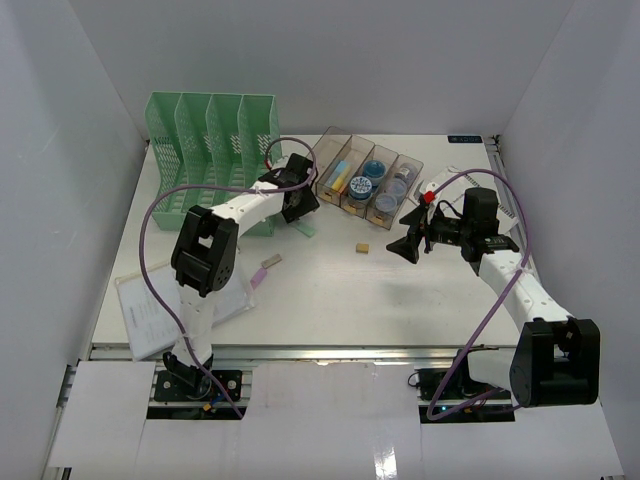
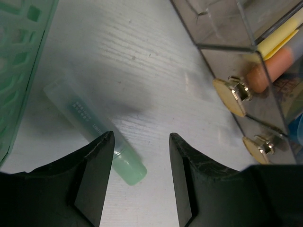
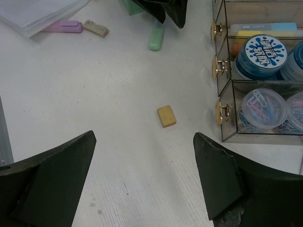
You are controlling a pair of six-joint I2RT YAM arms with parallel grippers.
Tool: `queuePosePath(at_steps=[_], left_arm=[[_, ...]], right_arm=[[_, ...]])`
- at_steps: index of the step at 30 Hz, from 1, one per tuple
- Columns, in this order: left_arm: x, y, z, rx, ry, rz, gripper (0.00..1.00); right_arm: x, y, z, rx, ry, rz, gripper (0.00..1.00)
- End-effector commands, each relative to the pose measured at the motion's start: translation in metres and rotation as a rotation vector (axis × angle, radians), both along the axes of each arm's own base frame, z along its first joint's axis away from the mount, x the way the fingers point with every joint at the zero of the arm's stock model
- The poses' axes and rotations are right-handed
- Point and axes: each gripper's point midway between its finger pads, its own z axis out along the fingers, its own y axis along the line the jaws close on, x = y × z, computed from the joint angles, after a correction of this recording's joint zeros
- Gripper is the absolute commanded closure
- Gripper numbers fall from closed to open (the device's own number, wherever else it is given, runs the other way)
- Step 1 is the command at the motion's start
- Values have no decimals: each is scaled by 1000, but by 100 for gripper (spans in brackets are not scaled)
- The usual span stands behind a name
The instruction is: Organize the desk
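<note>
Top external view, biggest first.

- Worktop (image 1: 330, 300): white and flat, filling the middle of the view and running from my bases out to the far wall. It carries everything below.
- Green file rack (image 1: 210, 140): upright at the far left, slots facing up. I judge it is the home for sheets.
- Papers in a clear sleeve (image 1: 145, 310): near left, hanging over the worktop's edge, well apart from the rack. Not filed yet.
- Clear tray (image 1: 330, 150): far centre, right of the rack, set at a slant. The compartments hold highlighters, blue tubs and tubs of clips, with brass knobs on the near faces. Probably where loose small items go.
- Left fingers (image 1: 300, 212): reaching between rack and tray, partly spread and holding nothing.
- Right fingers (image 1: 408, 244): right of centre, spread wide and empty, pointing left.
- Pale green tube (image 2: 94, 125): lying flat between rack and tray. The capped end shows in the gap of my left fingers and the body runs off under one of them. It looks like a line-up for a pick, but I cannot tell whether a finger is touching it.
- Pink pen (image 3: 61, 26) with a grey eraser (image 3: 96, 28) just beside it: near left of centre, by the papers.
- Tan eraser (image 3: 166, 116): alone near the tray's knobs, centred between my right fingers in the wrist view. The wide spread suits an approach from above.
</note>
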Motion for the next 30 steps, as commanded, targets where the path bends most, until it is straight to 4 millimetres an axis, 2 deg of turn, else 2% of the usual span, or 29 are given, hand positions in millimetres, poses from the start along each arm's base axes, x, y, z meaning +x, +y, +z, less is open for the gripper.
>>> queuePosePath(at_steps=[1, 5, 9, 12, 16, 20, 24, 26, 28, 30], left_arm=[[-8, 3, -6, 69, 54, -4, 39], [-12, 5, -14, 100, 76, -9, 39], [-12, 4, -9, 117, 59, -17, 39], [-7, 0, 4, 137, 18, -34, 39], [2, -10, 30, 162, -54, -90, 39], [0, -14, 50, 204, -102, -159, 38], [-18, -17, 55, 244, -104, -339, 34], [-35, -18, 52, 242, -102, -482, 30], [-55, -13, 46, 239, -90, -558, 25], [-63, -2, 46, 277, -130, -595, 21]], right_arm=[[2, -2, 1, -1, -20, -3, 10], [2, -3, 1, -3, -21, -5, 10], [2, -2, 1, -2, -21, -4, 10], [3, -3, 1, -2, -21, -7, 10], [3, -3, 2, -2, -22, -7, 10], [2, -4, 2, 0, -24, -7, 10], [2, -4, 3, 2, -26, -4, 10], [1, -4, 3, 4, -25, -1, 10], [1, -4, 3, 5, -24, 0, 10], [0, -3, 4, 7, -27, 5, 10]])
